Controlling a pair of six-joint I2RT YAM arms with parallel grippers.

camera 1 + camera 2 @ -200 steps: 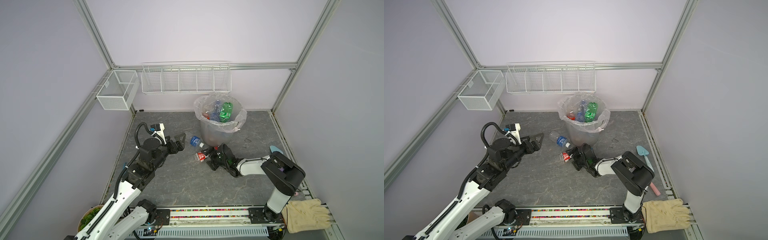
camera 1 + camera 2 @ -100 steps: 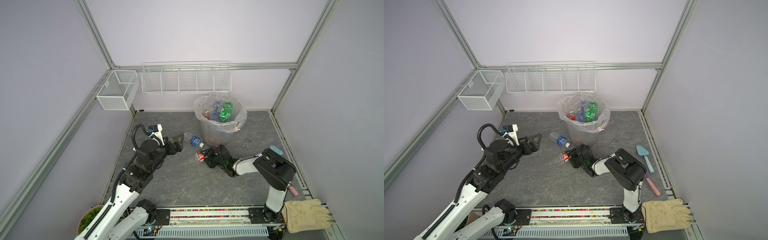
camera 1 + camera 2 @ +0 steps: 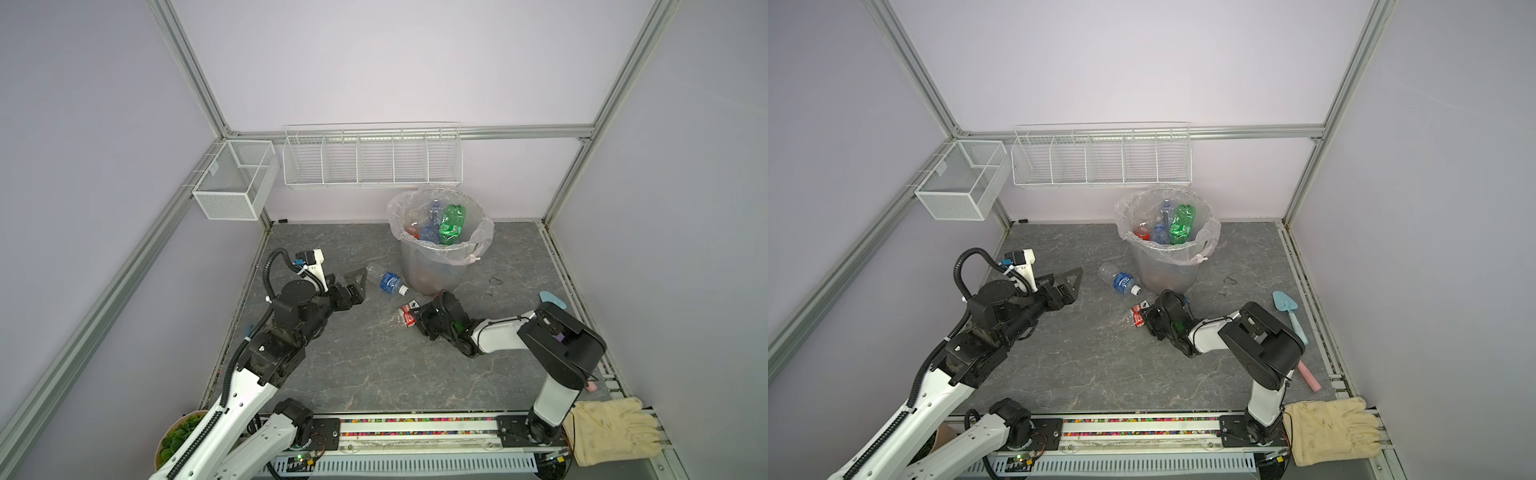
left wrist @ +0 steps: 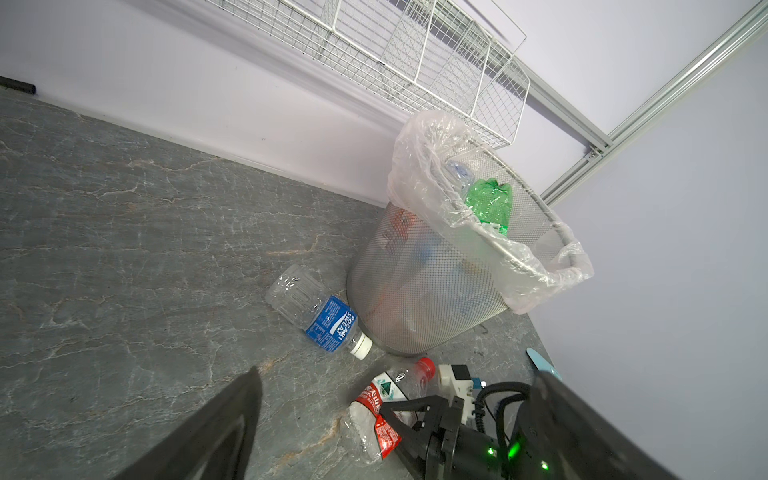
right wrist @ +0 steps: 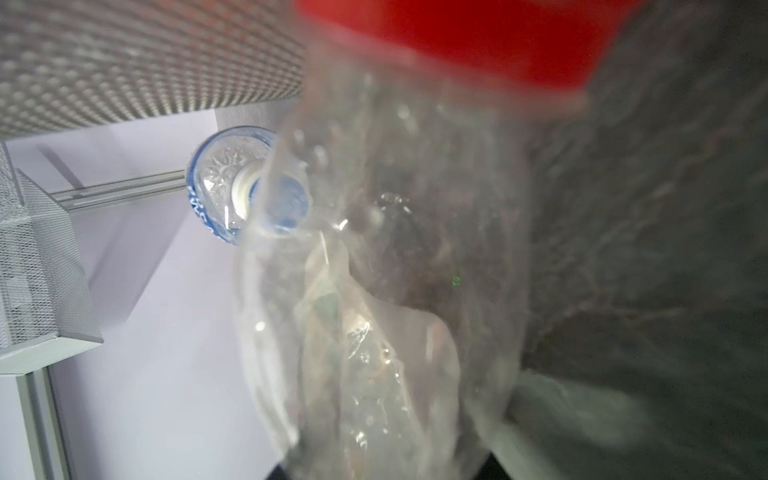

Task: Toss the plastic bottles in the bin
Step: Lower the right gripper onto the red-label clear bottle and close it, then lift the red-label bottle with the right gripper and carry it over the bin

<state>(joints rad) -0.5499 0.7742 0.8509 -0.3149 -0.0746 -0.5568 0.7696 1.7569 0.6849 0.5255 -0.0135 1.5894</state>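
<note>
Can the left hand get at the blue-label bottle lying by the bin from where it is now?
Probably yes. The left hand is open and points at the blue-label bottle, with bare floor between them. The bin stands just behind the bottle, and the right hand is off to the side on the red-label bottle.

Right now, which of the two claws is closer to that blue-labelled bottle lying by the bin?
Probably the left. The left gripper stands open just beside the blue-labelled bottle's base. The right gripper, closed on the red-labelled bottle, sits past its cap end.
</note>
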